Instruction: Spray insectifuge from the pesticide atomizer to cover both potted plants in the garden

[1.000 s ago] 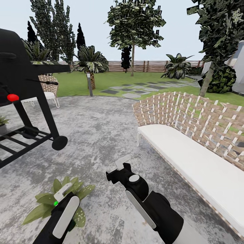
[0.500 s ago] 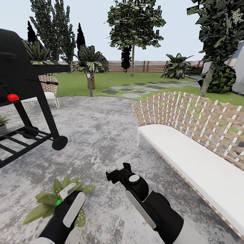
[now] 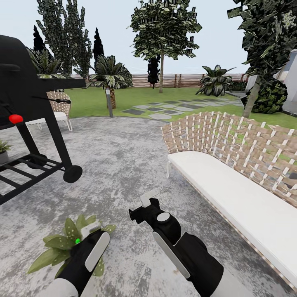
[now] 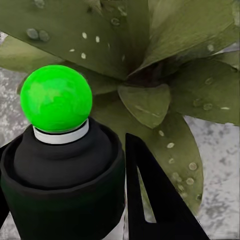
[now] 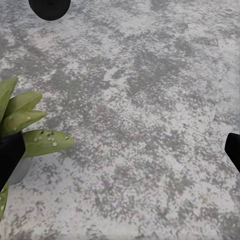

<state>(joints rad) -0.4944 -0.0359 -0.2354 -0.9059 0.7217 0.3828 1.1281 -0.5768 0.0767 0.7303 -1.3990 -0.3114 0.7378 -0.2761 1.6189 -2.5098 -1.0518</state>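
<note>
My left gripper (image 3: 88,232) is shut on the pesticide atomizer (image 3: 77,241), a dark green bottle with a black neck; its spray head (image 4: 56,98) shows bright green. It hangs just above a potted plant (image 3: 62,243) with broad green white-speckled leaves (image 4: 155,100), on the stone patio at the lower left. One black finger (image 4: 150,200) lies against the bottle. My right gripper (image 3: 145,203) is open over bare patio to the right of that plant, whose leaves (image 5: 35,137) and grey pot (image 5: 21,172) appear in the right wrist view. A second, thinner-leaved potted plant (image 3: 3,148) stands at the far left behind the grill's legs.
A black wheeled grill (image 3: 29,103) stands at the left, its wheel (image 3: 72,173) on the patio. A wicker sofa with a white cushion (image 3: 235,198) runs along the right. A wicker chair (image 3: 60,108) sits behind the grill. Lawn, trees and a slatted fence (image 3: 181,80) lie beyond.
My left arm has shifted a little to the right and forward, carrying the atomizer further over the speckled plant. The right arm and the camera have stayed still.
</note>
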